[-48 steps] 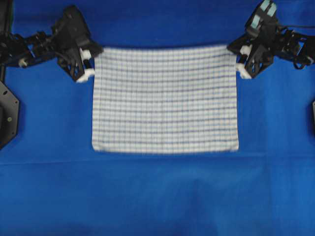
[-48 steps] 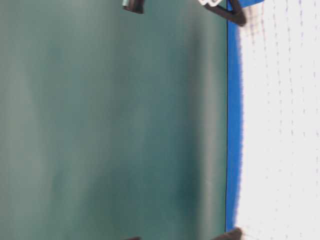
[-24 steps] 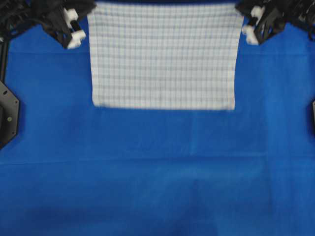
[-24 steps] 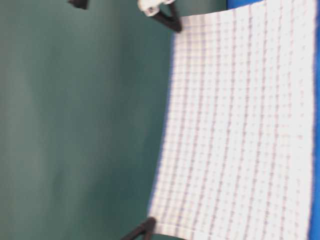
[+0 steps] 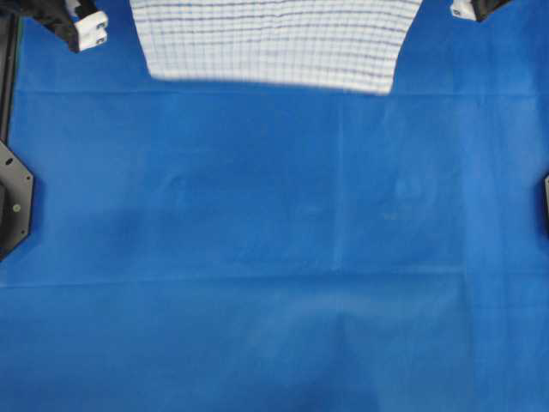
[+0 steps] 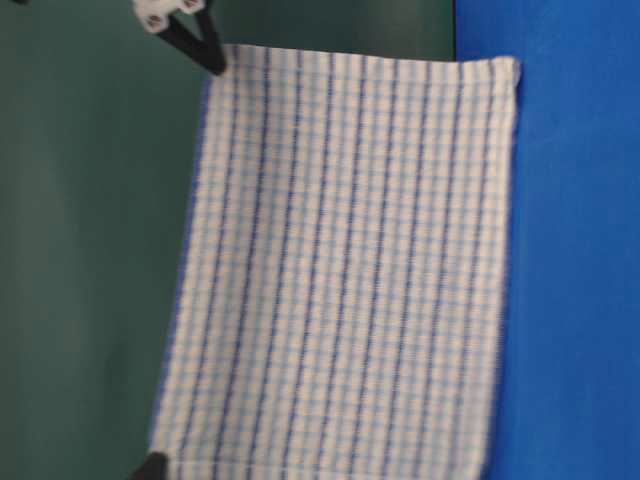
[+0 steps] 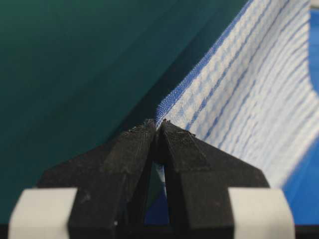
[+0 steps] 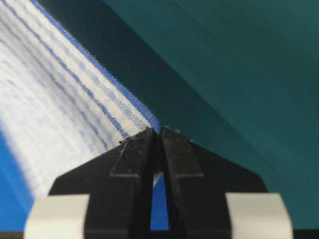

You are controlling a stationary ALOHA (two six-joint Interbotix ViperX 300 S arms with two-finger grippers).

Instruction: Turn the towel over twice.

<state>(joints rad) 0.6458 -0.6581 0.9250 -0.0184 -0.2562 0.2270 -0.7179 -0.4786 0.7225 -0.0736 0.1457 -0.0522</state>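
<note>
**Two grippers, one towel, each pinching a corner**

Two corners of the towel (image 6: 340,270) are held up, one in each gripper. The left gripper (image 7: 158,125) has its jaws pressed together on the towel's hemmed corner; the cloth runs away from the black fingertips (image 7: 134,142) up and to the right in the left wrist view. The right gripper (image 8: 160,132) is pinched on the opposite corner in the same way, the blue-edged hem coming straight out from between its fingertips (image 8: 182,149) and the cloth sloping off to the left.

In the table-level view the towel hangs as a flat sheet, stretched between a black fingertip (image 6: 205,50) at the picture's top left and another dark tip (image 6: 150,466) at its bottom left. Its free hem, on the right, shows against the blue tablecloth (image 6: 580,250); whether it touches cannot be told. The checked pattern of dark and light blue lines faces this camera.

From overhead, the towel (image 5: 274,43) sits at the far edge of the tablecloth (image 5: 274,257), centred between the two sides, its lower hem slightly curved. A white gripper part (image 5: 90,27) shows at the far left corner and another (image 5: 463,9) at the far right corner.
</note>
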